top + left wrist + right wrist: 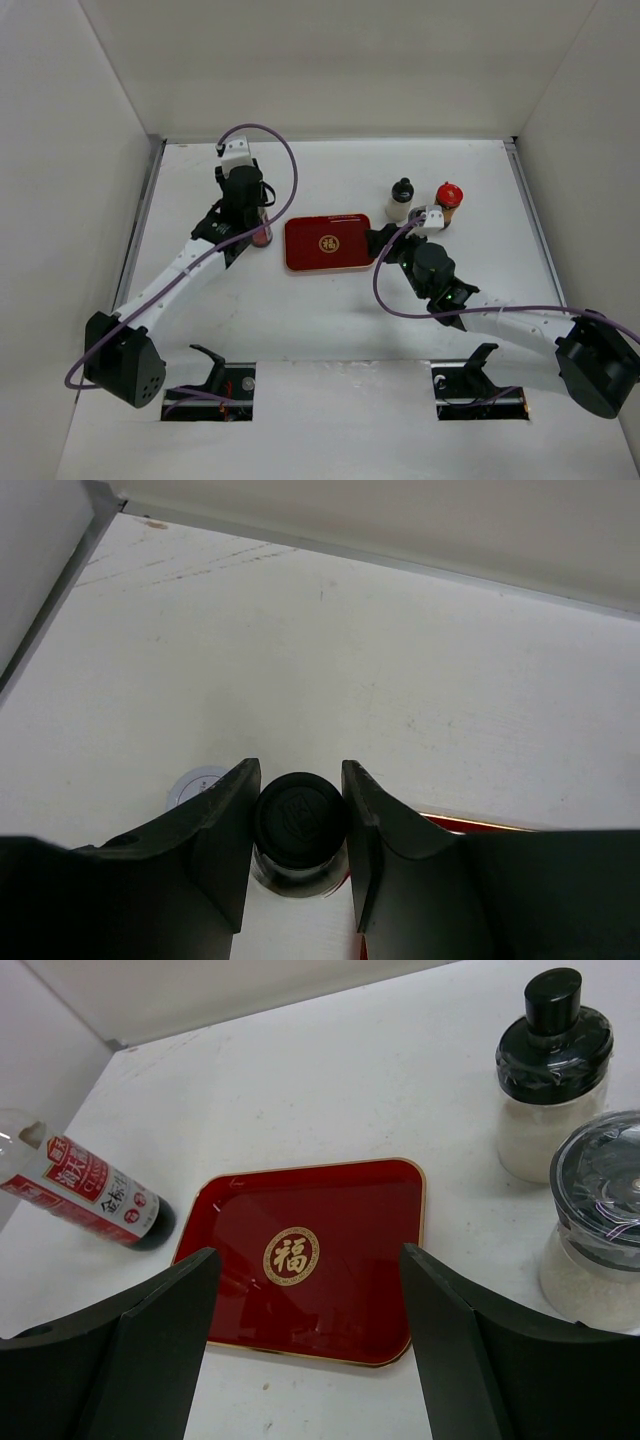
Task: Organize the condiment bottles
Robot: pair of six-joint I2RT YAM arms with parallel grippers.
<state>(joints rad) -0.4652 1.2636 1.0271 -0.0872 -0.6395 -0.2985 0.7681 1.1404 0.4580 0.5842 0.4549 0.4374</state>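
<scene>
Fingers of the left gripper (300, 775) are clamped tight on the black cap of a red-labelled sauce bottle (300, 818). It's upright on the worktop, just left of the red tray (300, 245). Right gripper (310, 1255) hangs over the tray's right end, fingers wide apart, nothing in them. Black-topped jar (401, 198) and red-topped jar (449, 198) sit behind it, toward the worktop's back edge.
</scene>
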